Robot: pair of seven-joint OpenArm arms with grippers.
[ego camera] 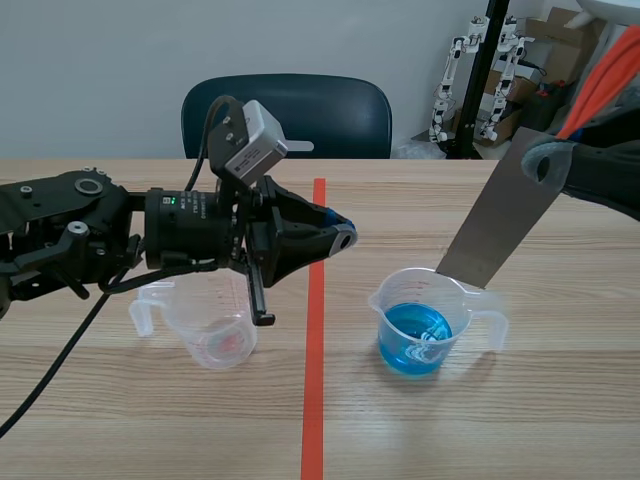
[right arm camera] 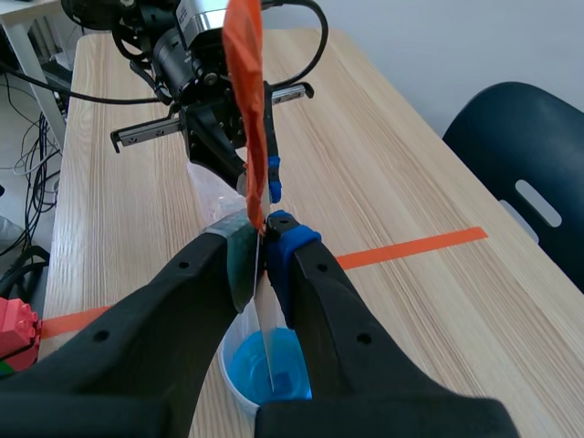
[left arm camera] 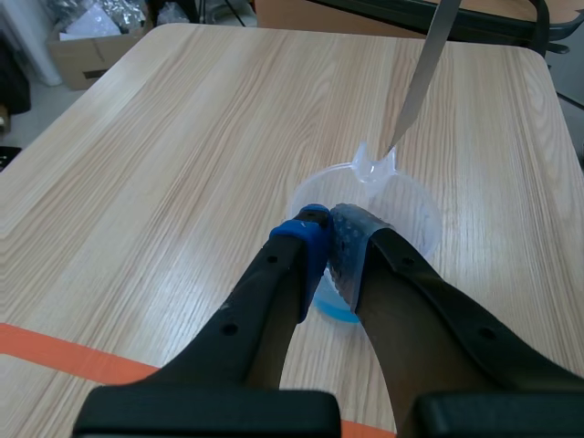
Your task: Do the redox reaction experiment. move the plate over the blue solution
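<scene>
Two cups are sitting on the wooden surface (ego camera: 560,420), one on each side of a tape line (ego camera: 313,400): a blue cup (ego camera: 418,330) holding solution and a clear cup (ego camera: 210,325). One plate (ego camera: 500,215) is hanging tilted, its long axis slanting from the right tool (right arm camera: 262,233), which is clenching it, down to the blue cup's rim. The left tool (left arm camera: 327,239) is clenching on nothing, pointing toward the blue cup. One dark chair (ego camera: 300,110) is standing behind the surface, with boxes (ego camera: 560,40) by the wall.

Plate (ego camera: 500,215) tilted over right beaker (ego camera: 415,335), second beaker (ego camera: 215,335) left of tape (ego camera: 314,400)
</scene>
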